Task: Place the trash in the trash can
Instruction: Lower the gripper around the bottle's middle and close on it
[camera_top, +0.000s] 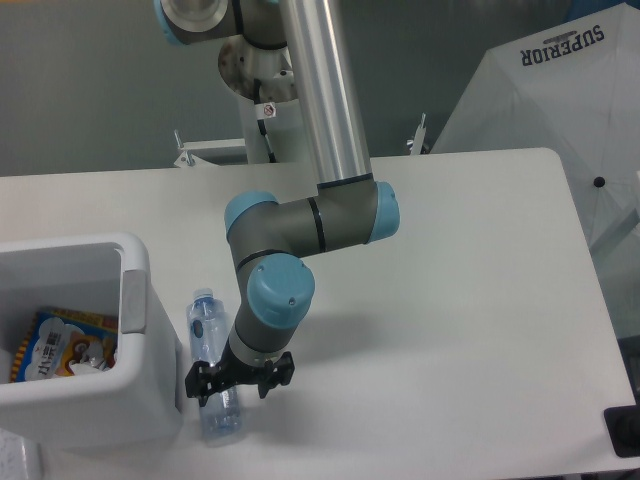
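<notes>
A clear plastic water bottle (207, 325) with a pale blue cap lies on the white table, lengthwise beside the right wall of the trash can (150, 375). The trash can is a white boxy bin at the left edge, with a grey strip on its right wall. My gripper (222, 388) hangs low over the bottle's lower half and hides part of it. Its black fingers (200, 384) look open and spread across the bottle's width. Whether they touch the bottle I cannot tell.
A colourful printed packet (55, 345) lies inside the bin. The arm's base column (270, 120) stands at the table's back edge. A white fabric cover marked SUPERIOR (560, 110) stands off the right side. A small black object (624, 430) sits at the lower right.
</notes>
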